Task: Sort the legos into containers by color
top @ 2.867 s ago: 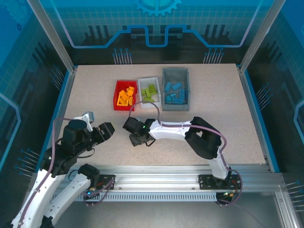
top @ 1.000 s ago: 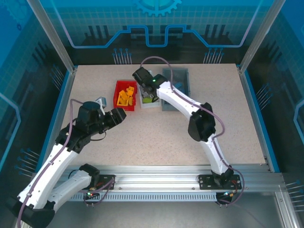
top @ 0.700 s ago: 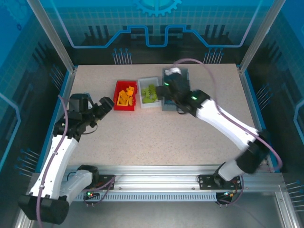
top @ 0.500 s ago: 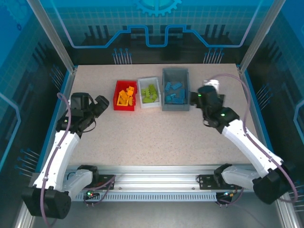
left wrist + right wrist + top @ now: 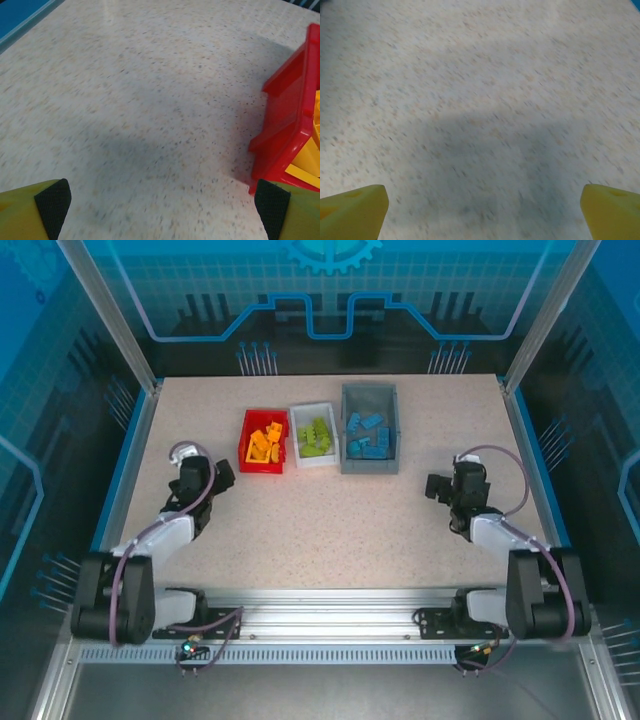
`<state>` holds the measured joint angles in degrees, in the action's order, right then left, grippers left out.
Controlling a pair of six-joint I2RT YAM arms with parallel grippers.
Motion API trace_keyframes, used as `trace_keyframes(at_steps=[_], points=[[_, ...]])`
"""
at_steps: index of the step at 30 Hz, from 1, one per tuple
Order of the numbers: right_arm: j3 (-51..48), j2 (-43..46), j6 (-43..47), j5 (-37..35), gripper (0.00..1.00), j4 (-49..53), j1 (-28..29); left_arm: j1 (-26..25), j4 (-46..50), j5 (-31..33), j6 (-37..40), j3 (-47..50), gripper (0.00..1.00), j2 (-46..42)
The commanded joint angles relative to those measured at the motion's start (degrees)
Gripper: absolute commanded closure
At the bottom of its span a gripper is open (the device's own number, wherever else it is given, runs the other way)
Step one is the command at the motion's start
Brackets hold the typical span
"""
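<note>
Orange legos (image 5: 265, 443) fill the red bin (image 5: 245, 440), lime-green ones (image 5: 317, 437) lie in the white bin (image 5: 313, 408) beside it, and blue ones (image 5: 369, 437) sit in the larger grey bin (image 5: 370, 390). The three bins stand side by side in a row at the far middle of the desk (image 5: 320, 530). Its top is pale and speckled, edged in blue, with aluminium posts (image 5: 110, 315) and blue patterned panels (image 5: 330, 290) around it. The left pincer (image 5: 222, 473) hangs low near the red bin's near left corner, jaws spread wide, gripping nothing. The right pincer (image 5: 432, 487) sits well right of the bins, equally wide, with nothing in it.
</note>
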<state>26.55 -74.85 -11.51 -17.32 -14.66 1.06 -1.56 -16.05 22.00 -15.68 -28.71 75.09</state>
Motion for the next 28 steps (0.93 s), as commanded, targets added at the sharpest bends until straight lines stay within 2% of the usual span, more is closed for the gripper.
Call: trace_keyframes(at_steps=[1, 2, 4, 6, 7, 9, 10, 11, 14, 15, 16, 28], points=[[-0.1, -4.1, 4.4, 5.4, 0.00, -18.8, -0.6, 0.1, -19.6, -2.4, 10.9, 1.6, 0.01, 6.7], [1.5, -5.6, 4.0, 6.4, 0.00, -17.0, -1.2, 0.5, -24.7, -2.7, 11.0, 2.9, 0.01, 8.6], [3.3, -7.5, 5.2, 7.7, 0.00, -15.4, -0.7, 0.7, -23.3, -3.5, 10.9, 2.1, 0.01, 9.6], [1.4, -7.7, 7.6, 7.2, 0.00, -19.7, 1.1, -0.4, -28.7, -3.5, 12.8, 3.8, 0.01, 10.8], [-2.0, -8.3, 8.8, 7.2, 0.00, -26.9, 2.1, -1.6, -30.0, -3.5, 14.1, 4.7, 0.01, 10.8], [-7.5, -11.2, 9.0, 7.1, 0.00, -39.8, 2.2, -2.7, -39.5, -2.8, 14.9, 9.3, 0.01, 12.3], [-7.0, -10.2, 8.5, 7.7, 0.00, -36.3, 1.8, -2.6, -49.5, -3.3, 16.3, 12.0, 0.01, 15.3], [-5.6, -10.0, 8.7, 8.8, 0.00, -33.7, 1.6, -3.1, -50.4, -3.1, 16.6, 13.0, 0.01, 15.2], [-2.9, -11.2, 10.1, 7.8, 0.00, -30.9, 2.9, -2.1, -40.8, -4.1, 15.5, 8.4, 0.01, 14.6], [-2.9, -11.0, 10.1, 7.5, 0.00, -30.2, 3.0, -0.9, -36.4, -6.9, 14.1, 7.2, 0.01, 13.5], [-3.1, -11.2, 10.1, 7.5, 0.00, -30.9, 3.1, 0.5, -38.0, -8.0, 12.9, 7.9, 0.01, 13.5], [-2.9, -11.1, 10.2, 7.3, 0.00, -30.4, 3.2, 0.3, -38.3, -7.5, 13.4, 7.9, 0.01, 13.7]])
